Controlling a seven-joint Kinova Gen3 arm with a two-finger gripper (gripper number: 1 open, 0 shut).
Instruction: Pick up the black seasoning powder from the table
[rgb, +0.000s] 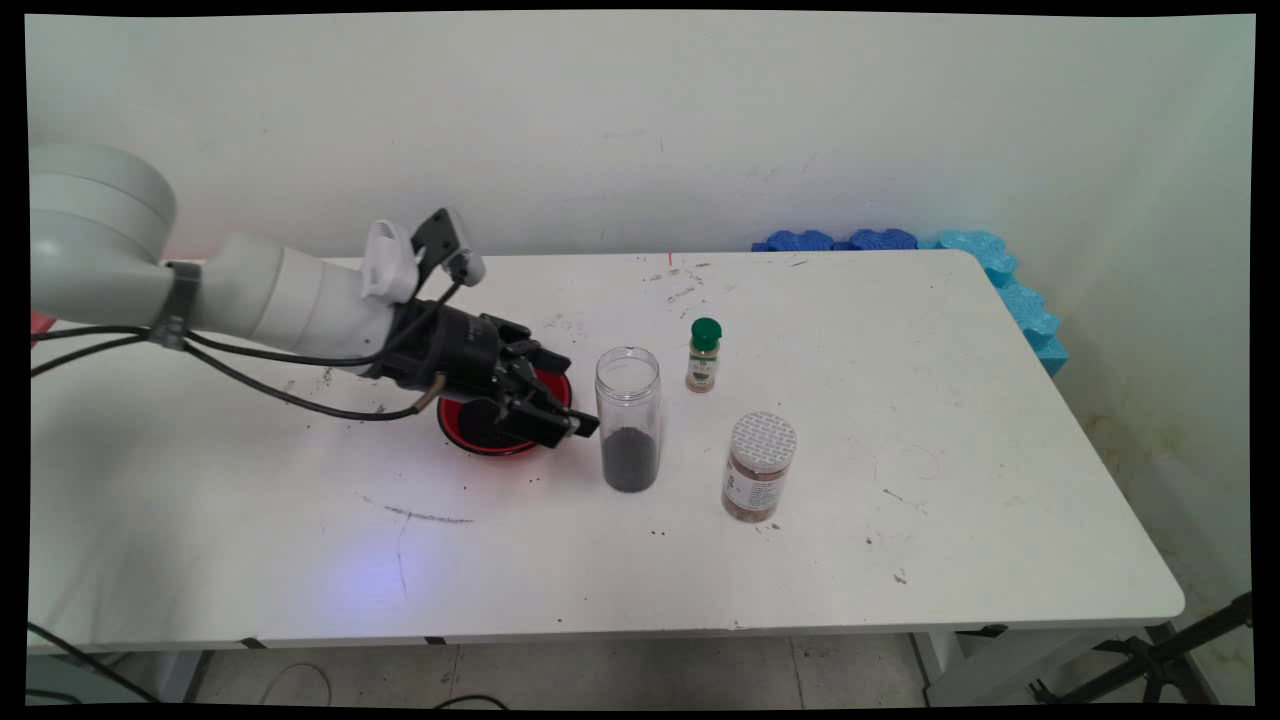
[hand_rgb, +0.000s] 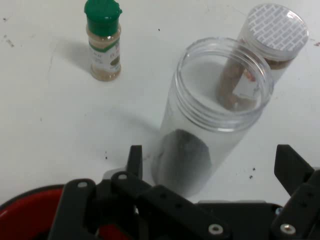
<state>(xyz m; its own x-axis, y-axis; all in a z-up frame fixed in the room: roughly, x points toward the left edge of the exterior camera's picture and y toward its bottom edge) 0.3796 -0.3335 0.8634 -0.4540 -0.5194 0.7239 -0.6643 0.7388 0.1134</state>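
**Gripper low beside open jar**

White scuffed table (rgb: 900, 420), pale wall, blue foam (rgb: 1010, 280) at upper right. Gripper (rgb: 580, 425) fingers spread wide, centre frame, above red bowl (rgb: 460, 430), near clear jar (rgb: 628, 420). Hand view shows dark powder through the jar's side; green-capped bottle (hand_rgb: 103, 42) upper left, white-lidded jar (hand_rgb: 275, 35) upper right.

Main view: fixed, high at near side, facing wall across table (rgb: 900, 520). Hand view: close, looking down at open clear jar (hand_rgb: 210, 115). Shared: jar, both spice bottles beside it.
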